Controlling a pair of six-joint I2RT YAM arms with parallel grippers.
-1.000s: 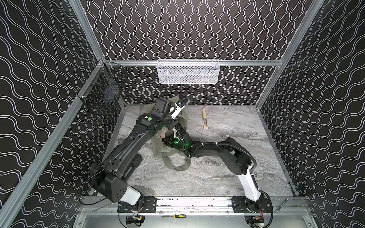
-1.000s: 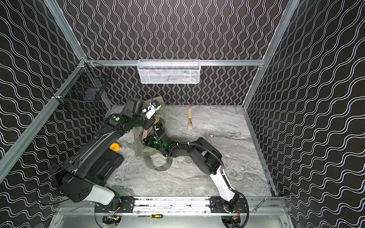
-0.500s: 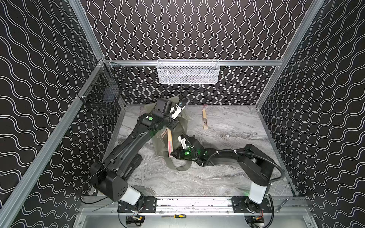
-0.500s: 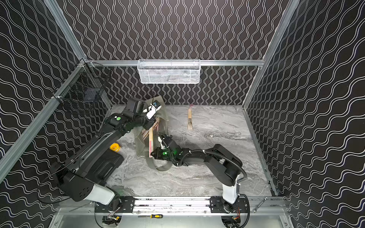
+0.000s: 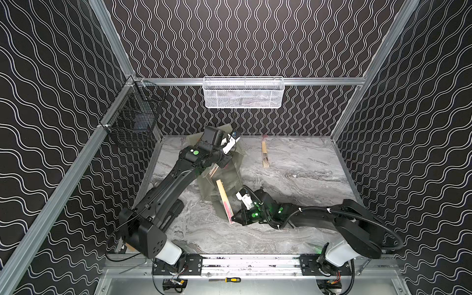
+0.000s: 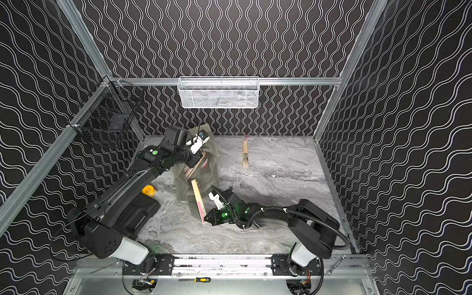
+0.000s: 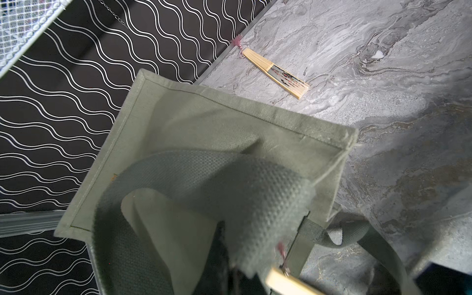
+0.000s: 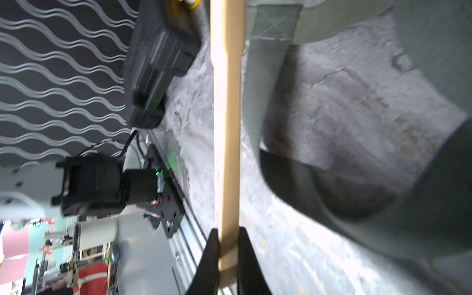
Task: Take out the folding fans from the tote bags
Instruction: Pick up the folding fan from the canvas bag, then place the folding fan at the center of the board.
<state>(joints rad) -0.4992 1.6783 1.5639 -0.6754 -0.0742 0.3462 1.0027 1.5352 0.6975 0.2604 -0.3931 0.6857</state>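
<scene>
Clearly the step in hand is drawing one folding fan [image 5: 224, 200] out of the tote bag [image 5: 231, 178]. The right gripper [image 5: 233, 220] is clamped on the fan's near end, low over the table [image 5: 293, 184]. The fan's far end lies over the bag's near edge and a strap [image 8: 270, 76], and I cannot tell whether it is clear of the mouth.

The left gripper [image 5: 226, 161] is closed at the raised far-left part of the bag. It seems to be pinching fabric, though its fingers are hidden.

To do this well, I would pull along the fan's own length toward the near side until its tip clears fabric and strap. Then I would lay it flat on bare table, perhaps near the loose fan [image 5: 265, 154] far right. More fans [image 6: 194, 166] show inside the bag, so the left grip should hold the mouth up.
</scene>
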